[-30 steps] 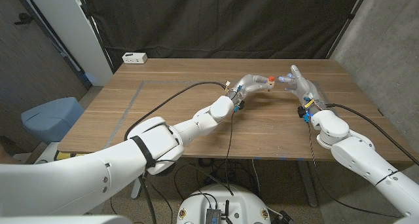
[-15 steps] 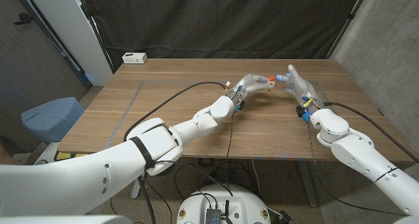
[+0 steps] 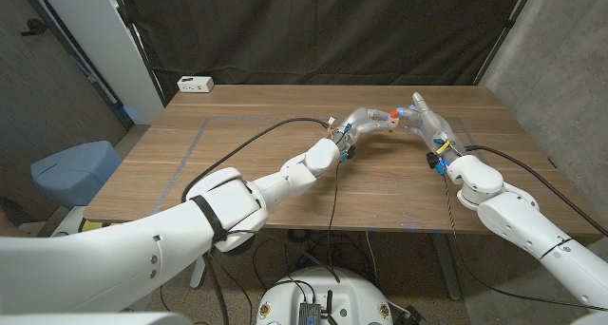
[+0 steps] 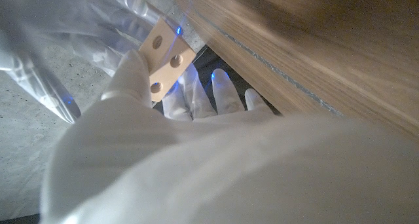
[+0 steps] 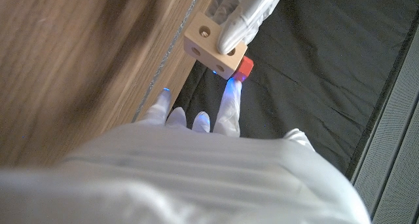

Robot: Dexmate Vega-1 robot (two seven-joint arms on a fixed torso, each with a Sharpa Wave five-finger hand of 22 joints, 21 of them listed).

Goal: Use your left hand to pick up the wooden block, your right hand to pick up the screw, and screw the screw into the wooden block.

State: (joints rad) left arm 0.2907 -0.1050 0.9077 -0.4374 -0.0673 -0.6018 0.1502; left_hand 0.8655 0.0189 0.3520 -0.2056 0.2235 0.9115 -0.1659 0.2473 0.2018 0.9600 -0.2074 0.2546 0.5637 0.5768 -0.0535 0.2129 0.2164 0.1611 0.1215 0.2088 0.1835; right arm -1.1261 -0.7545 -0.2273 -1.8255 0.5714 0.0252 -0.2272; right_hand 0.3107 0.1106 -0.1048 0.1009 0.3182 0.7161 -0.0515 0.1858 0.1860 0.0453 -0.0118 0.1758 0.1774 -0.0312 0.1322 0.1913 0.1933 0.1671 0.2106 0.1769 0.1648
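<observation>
Above the table's far middle, my left hand (image 3: pixel 362 123) grips the wooden block (image 3: pixel 386 122). The right wrist view shows the block (image 5: pixel 211 43) as a pale cube with round holes, with my left hand's fingers (image 5: pixel 243 18) wrapped over it. The screw (image 5: pixel 243 68), with its red head, sticks out of one face of the block. My right hand (image 3: pixel 427 125) reaches in from the right with its fingers stretched out. One fingertip (image 5: pixel 230 96) touches the red head, and I see no pinch on it. In the left wrist view my thumb (image 4: pixel 127 76) presses on the block (image 4: pixel 163 56).
A white socket box (image 3: pixel 195 84) stands at the table's back left corner. A grey tape line (image 3: pixel 190 154) runs across the left of the wooden table (image 3: pixel 275 144). Black cables trail along both arms. A blue seat (image 3: pixel 71 168) stands left of the table.
My right hand has moved left, from a gap beside the block to touching the screw's red head. My left hand has held the block still.
</observation>
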